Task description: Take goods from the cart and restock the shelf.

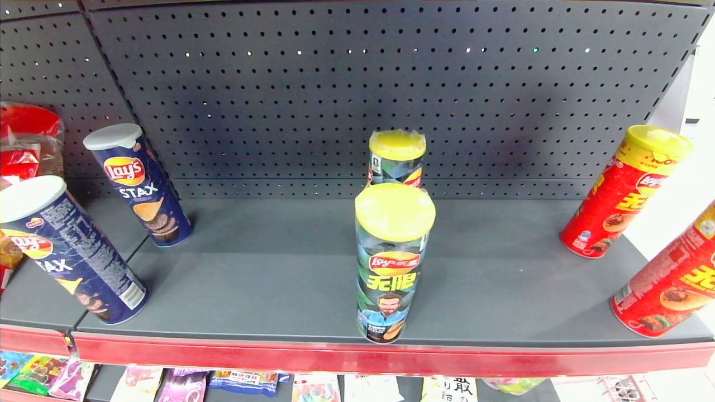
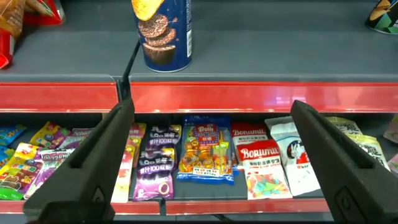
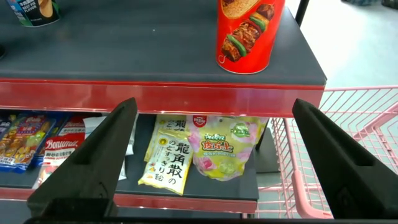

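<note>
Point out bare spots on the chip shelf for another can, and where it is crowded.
Two bare patches on the shelf: between the blue cans and the green cans, and between the green cans and the red cans, both running from pegboard to front lip. Crowded: the left end by the bagged goods, and the snack packets below.

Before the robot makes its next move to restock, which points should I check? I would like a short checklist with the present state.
1. Left pincer open and empty: ok.
2. Right pincer open and empty: ok.
3. Bare shelf space between front green can and front red can: ok.
4. Front green can back from the shelf's red lip: not ok, it stands right at it.
5. Goods in pink cart: cannot tell.
</note>
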Tool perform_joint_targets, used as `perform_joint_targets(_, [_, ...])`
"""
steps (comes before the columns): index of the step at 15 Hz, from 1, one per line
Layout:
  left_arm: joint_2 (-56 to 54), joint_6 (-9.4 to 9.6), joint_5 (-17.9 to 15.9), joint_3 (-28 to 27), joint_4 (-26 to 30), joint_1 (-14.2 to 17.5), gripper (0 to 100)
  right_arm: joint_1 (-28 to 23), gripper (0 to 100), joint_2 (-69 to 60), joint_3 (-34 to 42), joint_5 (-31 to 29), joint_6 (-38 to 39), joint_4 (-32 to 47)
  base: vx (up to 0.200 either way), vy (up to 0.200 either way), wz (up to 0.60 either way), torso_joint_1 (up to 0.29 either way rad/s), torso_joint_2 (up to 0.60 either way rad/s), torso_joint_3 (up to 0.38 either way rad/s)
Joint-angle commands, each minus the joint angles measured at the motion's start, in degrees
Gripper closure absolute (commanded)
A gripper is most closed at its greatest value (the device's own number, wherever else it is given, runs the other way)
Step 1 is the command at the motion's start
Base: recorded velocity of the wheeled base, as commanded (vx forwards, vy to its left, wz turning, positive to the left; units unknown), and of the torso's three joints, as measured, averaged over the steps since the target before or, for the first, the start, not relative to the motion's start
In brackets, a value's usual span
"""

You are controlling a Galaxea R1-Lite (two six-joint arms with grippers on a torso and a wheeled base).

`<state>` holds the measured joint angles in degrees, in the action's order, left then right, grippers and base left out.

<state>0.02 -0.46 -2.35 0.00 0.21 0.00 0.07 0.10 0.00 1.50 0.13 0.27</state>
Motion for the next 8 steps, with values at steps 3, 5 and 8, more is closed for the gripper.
perform_joint_targets(3, [0.0,-0.06,0.0,0.0,0.1,0.0,0,0.0,0,0.0,0.0,0.0,-0.1,0.0,0.000,0.000,0.00,0.000,0.00,0.000])
perform_joint_targets(5, [0.0,-0.06,0.0,0.0,0.1,0.0,0,0.0,0,0.0,0.0,0.0,-0.1,0.0,0.000,0.000,0.00,0.000,0.00,0.000])
perform_joint_targets(8, [0.0,0.02,0.0,0.0,0.1,0.0,0,-0.1,0,0.0,0.0,-0.1,0.0,0.1,0.000,0.000,0.00,0.000,0.00,0.000])
